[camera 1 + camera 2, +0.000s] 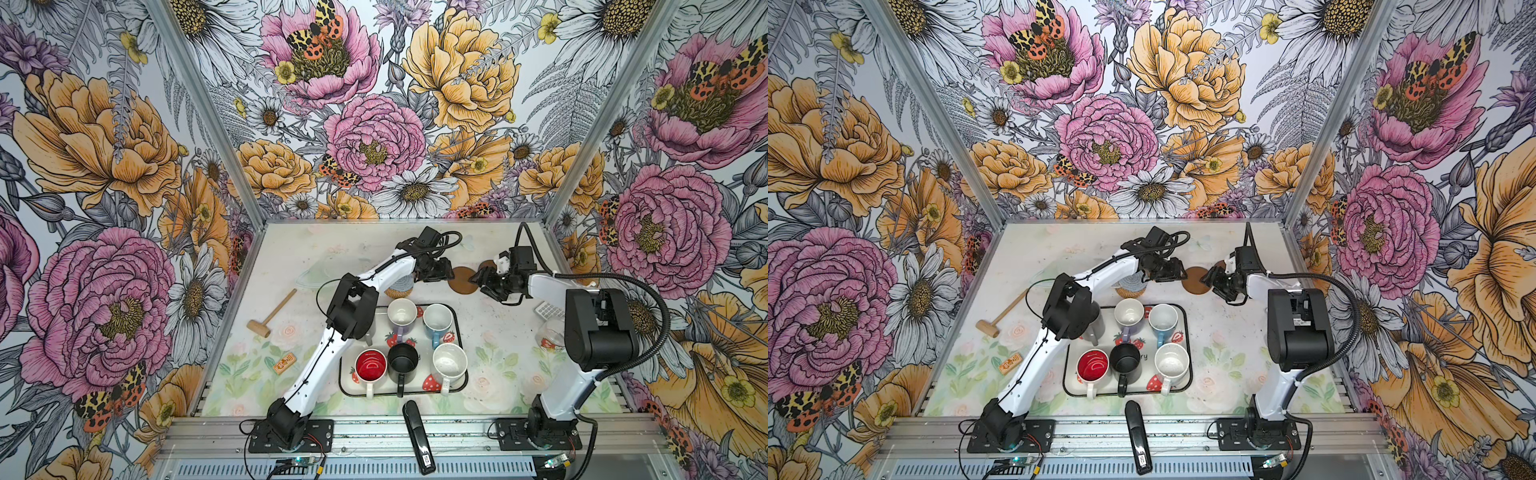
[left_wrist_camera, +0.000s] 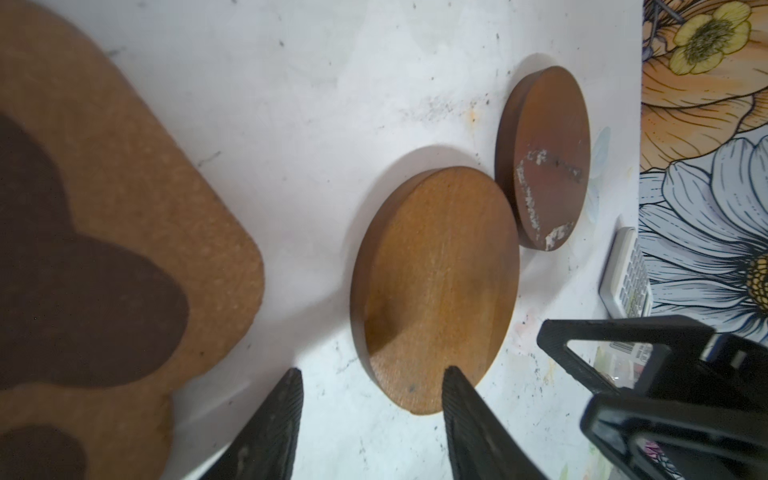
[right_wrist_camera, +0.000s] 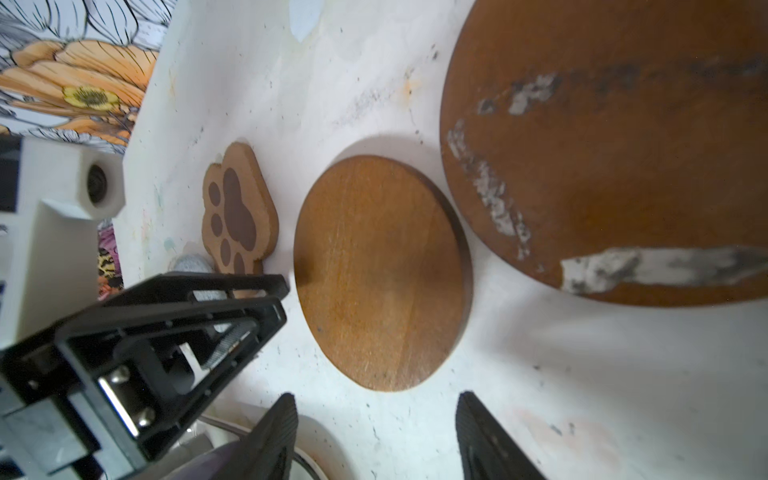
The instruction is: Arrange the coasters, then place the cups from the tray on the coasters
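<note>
Two plain brown disc coasters lie side by side at the back of the table: a clean one and a scratched one. My left gripper is open, with one fingertip over the clean disc's near edge. Facing it, my right gripper is open and empty, just short of that disc. The paw coaster lies by the left gripper. A grey-blue coaster rests on the rattan one. The tray holds lavender, blue, red-lined, black and white cups.
A clear beaded coaster lies at the back left. On the left are a wooden mallet and a small printed block. A black stapler lies at the front edge. A calculator and a glass jar sit on the right.
</note>
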Controlling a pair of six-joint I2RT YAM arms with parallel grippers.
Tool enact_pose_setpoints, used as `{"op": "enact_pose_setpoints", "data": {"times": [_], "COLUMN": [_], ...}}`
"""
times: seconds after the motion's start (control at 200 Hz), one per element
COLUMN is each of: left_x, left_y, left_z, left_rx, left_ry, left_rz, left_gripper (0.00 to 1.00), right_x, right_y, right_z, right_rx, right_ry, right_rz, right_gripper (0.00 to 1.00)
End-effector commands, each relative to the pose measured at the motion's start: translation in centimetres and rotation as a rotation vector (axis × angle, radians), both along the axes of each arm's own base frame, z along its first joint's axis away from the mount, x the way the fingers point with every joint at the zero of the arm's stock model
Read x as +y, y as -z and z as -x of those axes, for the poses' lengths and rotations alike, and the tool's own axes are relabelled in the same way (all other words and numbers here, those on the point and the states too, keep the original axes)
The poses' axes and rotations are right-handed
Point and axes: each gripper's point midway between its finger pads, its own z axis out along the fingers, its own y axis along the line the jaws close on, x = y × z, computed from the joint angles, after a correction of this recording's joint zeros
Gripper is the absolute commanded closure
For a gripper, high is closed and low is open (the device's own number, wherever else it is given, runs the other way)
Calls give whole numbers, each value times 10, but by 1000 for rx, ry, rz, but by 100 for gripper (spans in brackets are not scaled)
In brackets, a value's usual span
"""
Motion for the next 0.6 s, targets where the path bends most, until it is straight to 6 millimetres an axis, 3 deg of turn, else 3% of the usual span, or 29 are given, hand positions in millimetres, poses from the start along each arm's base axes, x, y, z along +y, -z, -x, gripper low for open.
{"op": "enact_pose_setpoints", "data": {"times": [0.0, 0.245, 0.595], "left_x": [7, 17, 35], "left_y": [-34, -51, -61], "left_z": [-6, -12, -15], "left_rx": [-79, -105, -130], "left_ry": [-2, -19, -35], "left_rz": [-5, 0, -23], "left_gripper": [44, 44, 44], "right_x": [8, 25, 29], "right_y": [-4, 9, 26], "right_z": [9, 12, 2], "right_rx": [-11, 21, 49], "right_ry": [-30, -68, -68], "right_rz": [-4, -5, -5], "right_gripper": [44, 52, 57]}}
